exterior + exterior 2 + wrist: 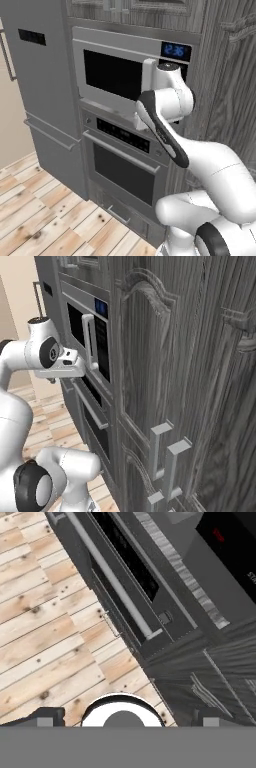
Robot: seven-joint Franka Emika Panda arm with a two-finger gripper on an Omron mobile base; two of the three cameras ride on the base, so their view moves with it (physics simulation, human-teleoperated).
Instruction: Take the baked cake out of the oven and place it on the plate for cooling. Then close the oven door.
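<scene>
The oven (pixel 122 165) sits in the wall column under the microwave. Its black control strip (pixel 122 135) runs above the oven door (pixel 124 174). That door is shut, and its long bar handle (pixel 120 151) lies across the top of the dark window. My hand (pixel 64 367) hovers in front of the column, about level with the microwave's lower edge, apart from the handle (pixel 91 406). In the hand view my gripper (pixel 127 718) is open with nothing between its fingertips (pixel 47 717), and it looks down past the handle (pixel 110 582) to the floor. The cake and the plate are out of view.
A microwave (pixel 112 75) with a blue clock (pixel 176 50) and a vertical handle (pixel 89 341) sits above the oven. Tall grey panels (pixel 45 75) stand to its left and carved wood doors (pixel 165 381) to its right. A drawer (pixel 120 212) lies below. Wooden floor (pixel 45 215) spreads out in front.
</scene>
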